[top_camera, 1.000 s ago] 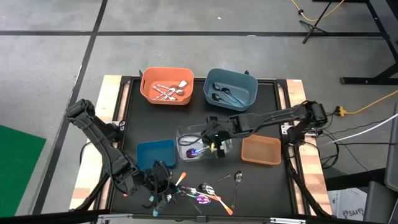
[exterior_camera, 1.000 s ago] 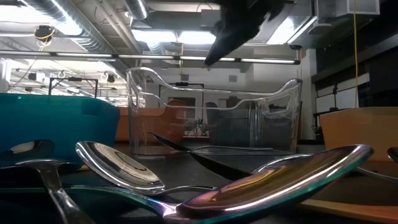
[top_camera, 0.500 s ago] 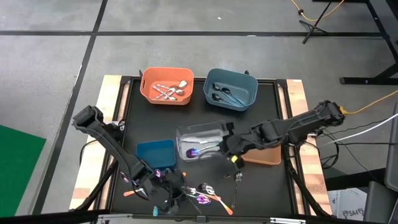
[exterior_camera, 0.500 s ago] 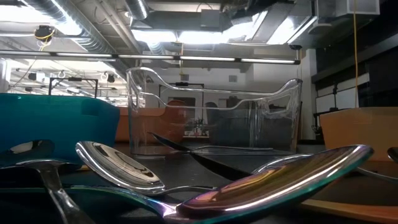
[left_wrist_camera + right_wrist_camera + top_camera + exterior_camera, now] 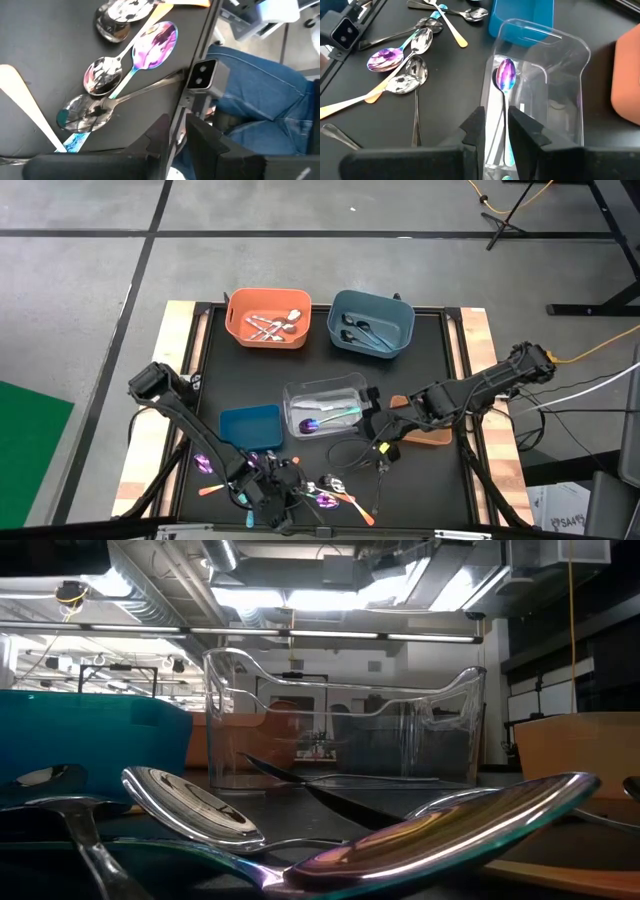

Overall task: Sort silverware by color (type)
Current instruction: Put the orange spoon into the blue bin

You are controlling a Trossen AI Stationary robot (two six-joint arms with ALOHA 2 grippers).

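Loose silverware (image 5: 330, 490) lies flat near the table's near edge: an iridescent purple spoon (image 5: 152, 45), silver spoons (image 5: 102, 75) and orange-handled pieces. My left gripper (image 5: 180, 137) hovers over this pile's left side, its fingers a narrow gap apart and empty. My right gripper (image 5: 496, 127) hangs just near-right of the clear bin (image 5: 325, 408), fingers slightly apart and empty. An iridescent spoon (image 5: 506, 75) lies on the clear bin's floor. In the low view, spoon bowls (image 5: 190, 805) fill the foreground and part of my left gripper shows at the top left corner.
The orange bin (image 5: 268, 318) holds silver pieces and the grey-blue bin (image 5: 371, 323) holds dark ones, both at the far side. A small blue bin (image 5: 250, 426) and a flat brown bin (image 5: 420, 423) flank the clear bin. A person's jeans (image 5: 260, 100) show beyond the near edge.
My right gripper has drawn back from above the clear bin toward the near edge and the right, leaving the low view. The iridescent spoon stays in the bin. My left gripper has moved right and toward the near edge, over the loose pile.
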